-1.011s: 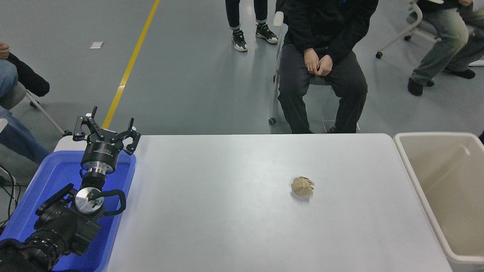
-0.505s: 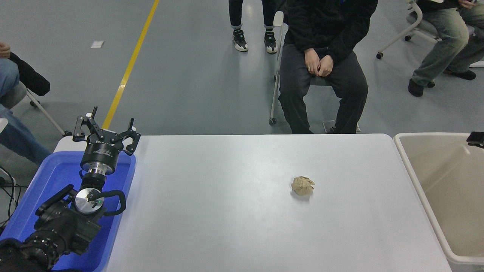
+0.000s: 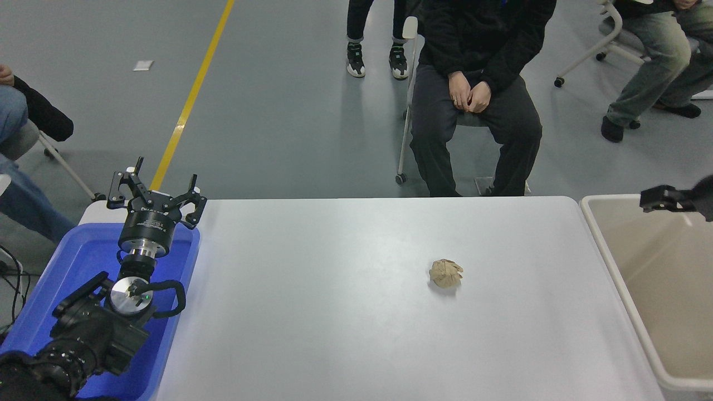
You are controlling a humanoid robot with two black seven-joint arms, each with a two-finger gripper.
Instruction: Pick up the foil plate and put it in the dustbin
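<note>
In the head view, the left pincer (image 3: pixel 154 189) hangs parked at lower left over the blue bin (image 3: pixel 83 262), fingers spread open. At the right edge, the right pincer (image 3: pixel 660 199) pokes in above the dustbin (image 3: pixel 613 262); I cannot tell its state. A tan paper ball (image 3: pixel 445 274) lies on the white counter (image 3: pixel 334 312). The foil plate cannot be seen, and no writing is legible.

The left arm is reaching forward from the lower left, its left hand (image 3: pixel 156 192) spreading its fingers wide. The right hand (image 3: pixel 663 199) is poking in at the right edge, its fingers unclear.
</note>
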